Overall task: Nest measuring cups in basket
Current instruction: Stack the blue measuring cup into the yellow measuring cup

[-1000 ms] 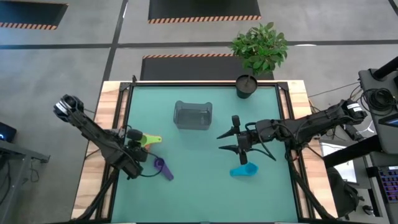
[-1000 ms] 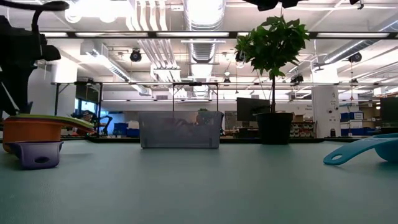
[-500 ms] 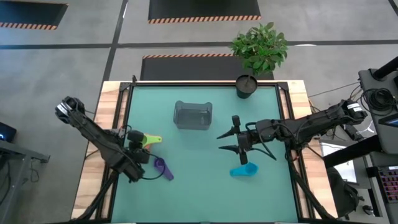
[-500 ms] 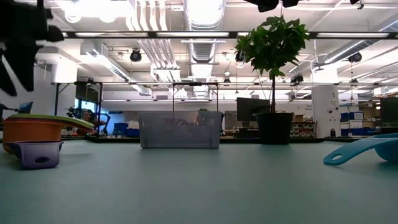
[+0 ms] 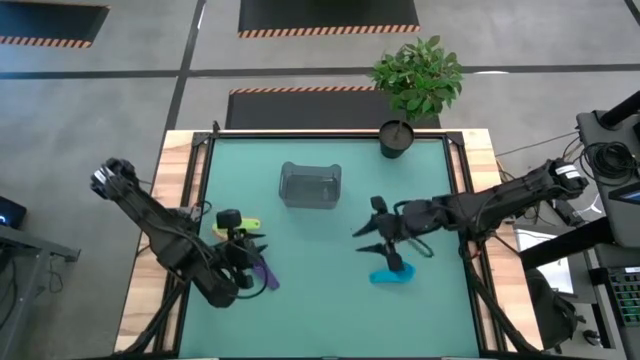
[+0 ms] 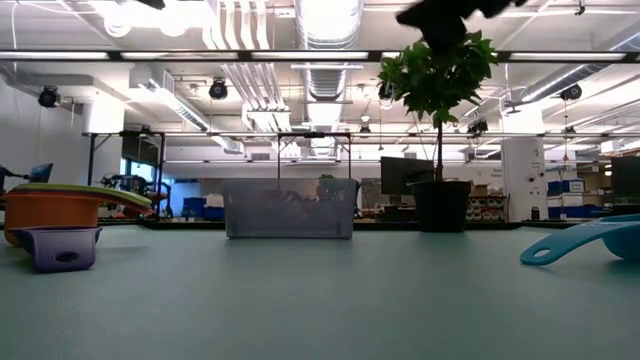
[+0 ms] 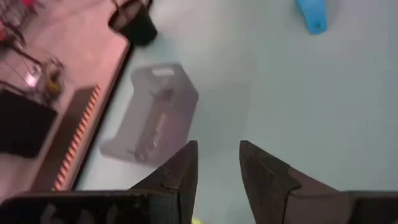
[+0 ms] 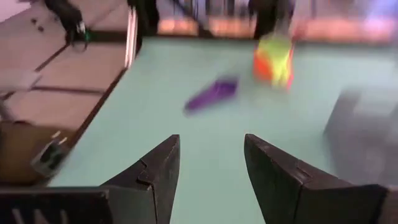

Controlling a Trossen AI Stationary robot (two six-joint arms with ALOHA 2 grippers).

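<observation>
A nested stack of cups [image 6: 55, 205], orange below with green and yellow rims, stands on its base at the table's left; in the high view only its yellow handle [image 5: 249, 224] shows beside my left gripper [image 5: 252, 243], which is open above it. A purple cup [image 5: 263, 272] lies just nearer. A cyan cup [image 5: 392, 276] lies right of centre, with my open right gripper [image 5: 368, 240] just beyond it and above the mat. The grey basket [image 5: 310, 186] stands toward the far edge. The other cups are not visible.
A black plant pot [image 5: 396, 139] with a leafy plant stands at the far edge, right of the basket. Bare green mat [image 5: 320, 300] lies between the two arms and along the near edge. Wooden rails border the table.
My left gripper has moved up and toward the table's right and near edge, over the stack and purple cup, leaving the low view. My right gripper has turned and come down a little above the cyan cup. No cup has moved.
</observation>
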